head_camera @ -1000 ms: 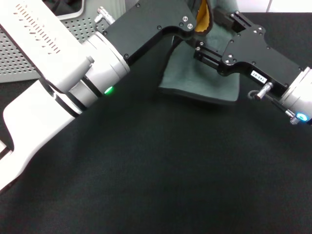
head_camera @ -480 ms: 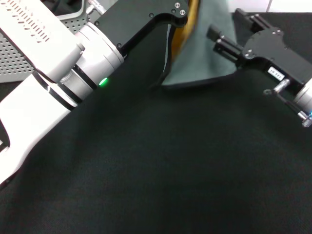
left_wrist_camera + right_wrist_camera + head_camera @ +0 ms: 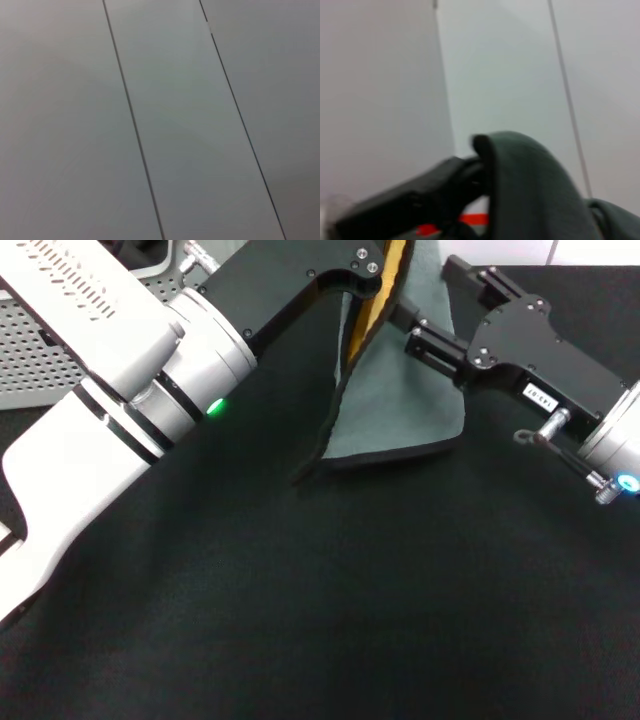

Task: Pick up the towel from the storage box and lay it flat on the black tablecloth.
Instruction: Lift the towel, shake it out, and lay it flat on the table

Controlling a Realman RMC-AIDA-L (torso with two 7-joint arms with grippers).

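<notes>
The towel [image 3: 400, 400] hangs over the far middle of the black tablecloth [image 3: 350, 600]. Its grey-green face is toward me and a yellow-orange strip shows along its left fold. Its dark-trimmed lower edge touches the cloth. My left gripper [image 3: 385, 255] reaches in from the left and holds the towel's top at the upper edge of the head view. My right gripper [image 3: 412, 328] comes from the right and is open at the towel's right side. The right wrist view shows the grey-green towel [image 3: 530, 190] draped against a dark finger [image 3: 420, 200]. The storage box [image 3: 40, 350] stands at the far left.
The left arm's white forearm [image 3: 90, 420] crosses the left part of the head view above the tablecloth. The right arm's wrist [image 3: 610, 450] is at the right edge. The left wrist view shows only pale panels with dark seams [image 3: 135, 130].
The towel was lifted, then came back down; its lower edge now lies lower and nearer on the cloth, and narrower. The right gripper moved right, then back left.
</notes>
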